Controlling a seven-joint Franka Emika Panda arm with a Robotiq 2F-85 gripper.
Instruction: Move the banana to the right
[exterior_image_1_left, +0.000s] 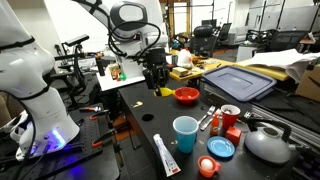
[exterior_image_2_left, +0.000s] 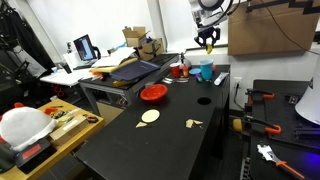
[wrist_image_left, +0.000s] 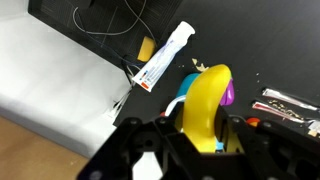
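Found the gripper (wrist_image_left: 205, 135) clamped on the banana (wrist_image_left: 207, 100), close under the wrist camera. Beneath it, noted the white toothpaste tube (wrist_image_left: 165, 55) lying flat on the dark worktop (wrist_image_left: 250, 40). In an exterior view, confirmed the gripper (exterior_image_2_left: 208, 42) hanging well above the worktop, banana clear of every surface. Farther along, noted the blue cup (exterior_image_1_left: 185, 133), then the red bowl (exterior_image_1_left: 187, 96). Judged the step in hand as the carry: pickup complete, placement not yet made. Judged the next move to require an almost straight descent onto bare worktop beside the red bowl before release.
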